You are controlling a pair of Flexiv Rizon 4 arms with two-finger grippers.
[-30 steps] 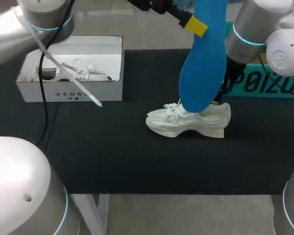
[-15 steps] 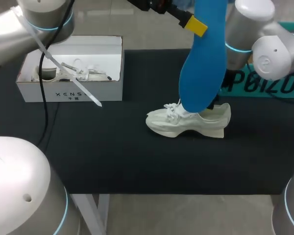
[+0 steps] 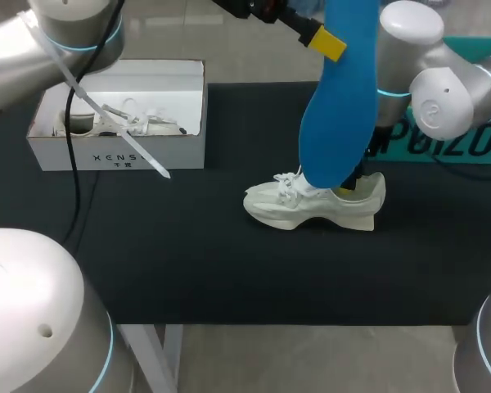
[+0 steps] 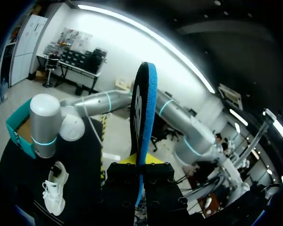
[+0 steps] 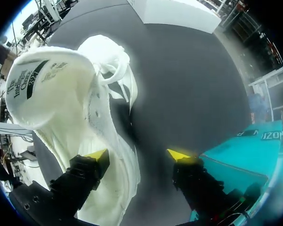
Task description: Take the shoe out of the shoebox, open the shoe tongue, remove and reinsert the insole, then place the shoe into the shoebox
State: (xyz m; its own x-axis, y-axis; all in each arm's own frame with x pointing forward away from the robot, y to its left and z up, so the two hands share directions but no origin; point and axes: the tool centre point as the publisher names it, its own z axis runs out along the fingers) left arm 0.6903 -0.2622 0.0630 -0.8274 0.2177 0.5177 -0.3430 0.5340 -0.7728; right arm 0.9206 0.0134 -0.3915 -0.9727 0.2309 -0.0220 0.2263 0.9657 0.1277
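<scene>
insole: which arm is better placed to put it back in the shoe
Left. The left gripper is shut on the blue insole, held upright with its lower end over the white shoe. The right gripper is open at the shoe's heel, holding nothing.

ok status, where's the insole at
Left gripper shut on insole, held upright over shoe. Right gripper open at heel. Shoe on mat, outside box. Nothing in the way.
</scene>
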